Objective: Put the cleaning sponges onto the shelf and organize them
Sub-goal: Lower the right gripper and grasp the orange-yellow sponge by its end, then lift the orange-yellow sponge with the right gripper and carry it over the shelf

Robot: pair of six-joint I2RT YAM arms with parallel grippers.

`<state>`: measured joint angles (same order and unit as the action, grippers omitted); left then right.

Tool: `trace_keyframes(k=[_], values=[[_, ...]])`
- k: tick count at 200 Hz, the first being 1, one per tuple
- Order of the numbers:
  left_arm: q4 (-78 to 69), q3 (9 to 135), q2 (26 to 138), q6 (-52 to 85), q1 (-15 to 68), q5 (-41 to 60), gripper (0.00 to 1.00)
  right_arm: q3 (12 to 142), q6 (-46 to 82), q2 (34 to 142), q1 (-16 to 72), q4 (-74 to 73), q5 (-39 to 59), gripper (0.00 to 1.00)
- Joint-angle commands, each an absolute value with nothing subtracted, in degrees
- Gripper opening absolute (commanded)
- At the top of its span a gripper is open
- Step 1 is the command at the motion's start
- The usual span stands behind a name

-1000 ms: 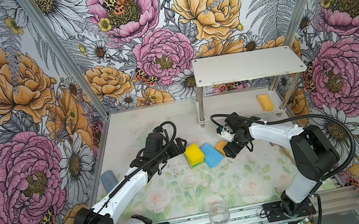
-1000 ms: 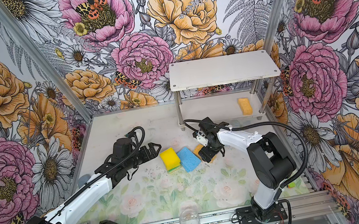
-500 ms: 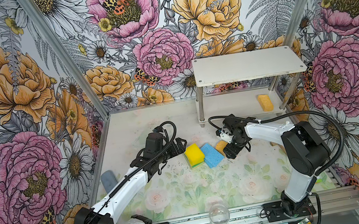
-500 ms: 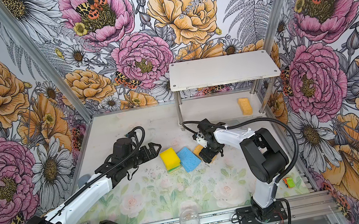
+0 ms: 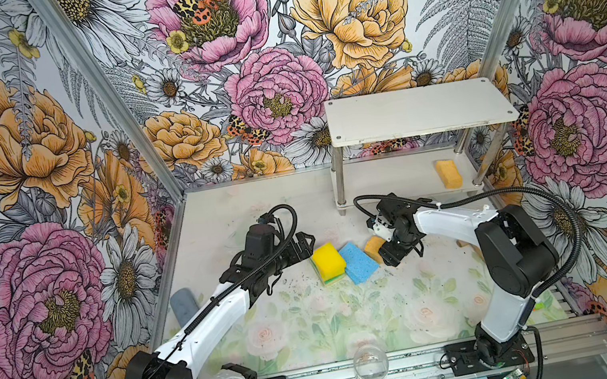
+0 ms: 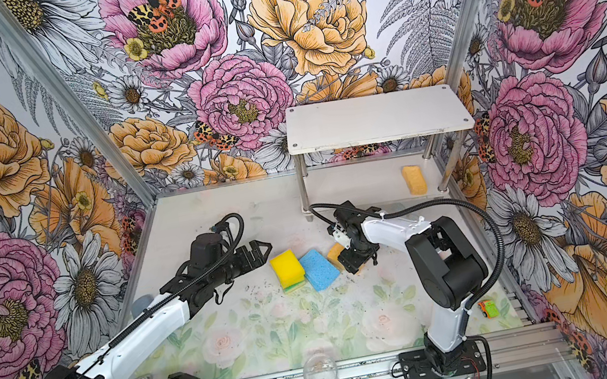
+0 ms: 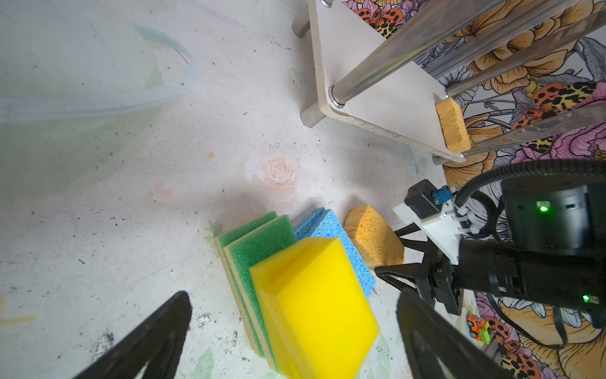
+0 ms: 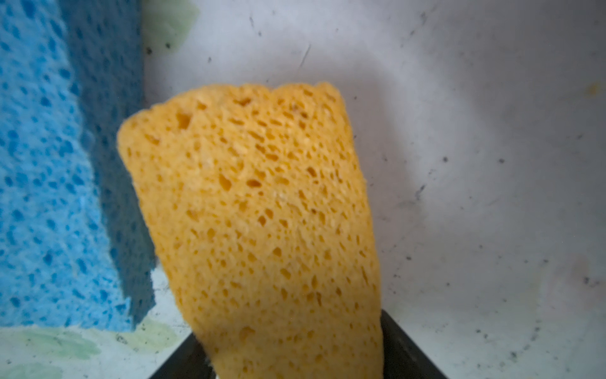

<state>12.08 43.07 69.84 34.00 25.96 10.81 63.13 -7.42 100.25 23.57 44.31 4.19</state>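
Note:
The shelf (image 5: 414, 112) stands at the back right, with one orange sponge (image 5: 448, 173) on its lower board. On the floor lies a pile: a thick yellow sponge (image 5: 327, 259) on two green-topped sponges (image 7: 259, 242), with a blue sponge (image 5: 357, 262) beside them. A second orange sponge (image 5: 373, 246) leans at the blue one's right. My right gripper (image 5: 383, 254) is closing on its near end; in the right wrist view its dark fingers (image 8: 403, 347) stand either side of this orange sponge (image 8: 255, 203). My left gripper (image 5: 305, 243) is open just left of the yellow sponge, touching nothing.
A grey-blue cylinder (image 5: 183, 302) lies by the left wall. A clear glass (image 5: 370, 364) stands at the front edge. A small toy car (image 6: 487, 309) sits at the front right behind the right arm's base. Floral walls close in three sides.
The right gripper's jaws are closing on the orange sponge beside the blue one. The left arm and the pile have not moved.

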Motion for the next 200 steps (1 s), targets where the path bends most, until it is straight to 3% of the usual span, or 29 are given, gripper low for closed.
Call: trace_keyframes(k=[1, 23, 97, 144, 200], values=[[10.77, 42.28, 68.44, 33.05, 25.23, 10.81, 0.99, 63.94, -5.64, 100.9, 23.73, 43.51, 3.71, 0.62], [10.72, 42.36, 68.55, 33.05, 25.14, 11.07, 0.99, 64.23, -3.69, 101.05, 23.48, 43.59, 4.42, 0.53], [10.38, 42.28, 68.73, 33.22, 25.1, 11.25, 0.99, 63.22, 2.0, 99.81, 18.61, 43.56, 7.02, 0.36], [10.37, 42.28, 69.08, 33.13, 25.14, 11.49, 0.99, 61.92, 3.96, 96.84, 15.33, 43.59, 7.48, 0.19], [10.55, 41.71, 68.78, 32.89, 24.96, 11.25, 0.99, 61.7, 5.4, 93.69, 11.72, 43.42, 5.77, 0.14]])
